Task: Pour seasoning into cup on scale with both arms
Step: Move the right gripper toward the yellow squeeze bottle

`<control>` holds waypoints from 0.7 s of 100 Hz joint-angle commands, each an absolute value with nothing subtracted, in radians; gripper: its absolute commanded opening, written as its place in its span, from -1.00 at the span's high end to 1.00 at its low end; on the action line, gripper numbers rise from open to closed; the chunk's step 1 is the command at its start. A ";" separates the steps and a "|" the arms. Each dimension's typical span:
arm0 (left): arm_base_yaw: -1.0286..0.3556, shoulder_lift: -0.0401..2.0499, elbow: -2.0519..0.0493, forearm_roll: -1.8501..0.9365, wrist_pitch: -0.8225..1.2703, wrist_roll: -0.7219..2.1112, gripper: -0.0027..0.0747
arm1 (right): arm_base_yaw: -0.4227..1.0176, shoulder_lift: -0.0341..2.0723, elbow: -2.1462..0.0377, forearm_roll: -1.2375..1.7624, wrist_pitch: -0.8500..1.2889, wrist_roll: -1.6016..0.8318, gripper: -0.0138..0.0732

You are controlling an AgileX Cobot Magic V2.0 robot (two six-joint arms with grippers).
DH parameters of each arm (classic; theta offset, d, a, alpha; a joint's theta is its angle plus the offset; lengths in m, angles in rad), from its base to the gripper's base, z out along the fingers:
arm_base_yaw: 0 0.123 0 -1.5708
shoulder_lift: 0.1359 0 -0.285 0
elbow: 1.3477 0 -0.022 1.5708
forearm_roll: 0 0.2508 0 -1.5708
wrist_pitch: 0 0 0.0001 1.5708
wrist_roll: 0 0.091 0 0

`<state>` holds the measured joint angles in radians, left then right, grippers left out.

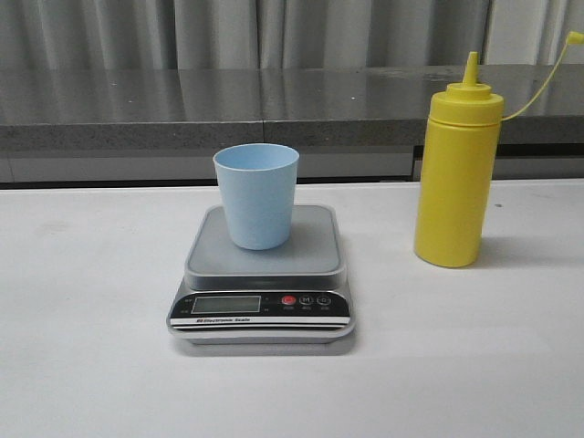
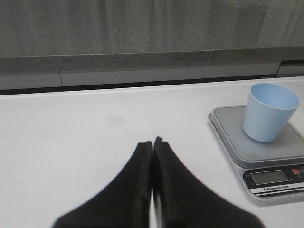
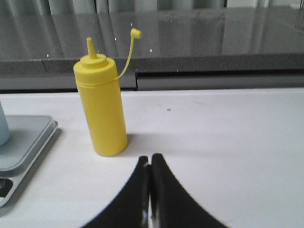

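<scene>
A white table (image 1: 82, 365) holds three things. Near the middle sits a flat silver-grey digital scale (image 1: 263, 274), its black front panel facing the camera with a blank display, a red button and a white strip of lettering that seems to read "Electronic Scale". A pale blue cup (image 1: 256, 195) stands upright on the scale's platform, mouth open upward, and looks empty from the left wrist view. To the robot's right of the scale, well apart from it, stands the seasoning (image 1: 456, 169), a tall yellow squeeze bottle with no label visible; its long axis is vertical, nozzle pointing up, with the small tethered cap hanging off to the side on a thin strap, so the nozzle appears uncapped. Neither arm shows in the front view. The right gripper (image 3: 150, 159) has its black fingers pressed together, holding nothing; the bottle stands just ahead of it and slightly toward the scale, so this arm is clearly the nearer one for a grasp, and its fingers would need to spread first. The left gripper (image 2: 152, 145) is likewise closed and empty, well above bare table, with the scale and cup ahead and off to its right.
</scene>
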<state>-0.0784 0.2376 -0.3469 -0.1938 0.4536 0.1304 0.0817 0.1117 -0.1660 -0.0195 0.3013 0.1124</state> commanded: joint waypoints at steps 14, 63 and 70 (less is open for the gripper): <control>-0.079 0.246 -0.370 -0.211 0.380 0.121 0.98 | 0.077 0.350 -0.309 0.023 0.275 0.105 0.84; -0.079 0.246 -0.370 -0.211 0.380 0.121 0.98 | 0.107 0.746 -0.411 0.023 0.074 0.105 -0.04; -0.079 0.246 -0.370 -0.211 0.380 0.121 0.98 | 0.126 0.778 -0.411 0.023 0.019 0.105 -0.43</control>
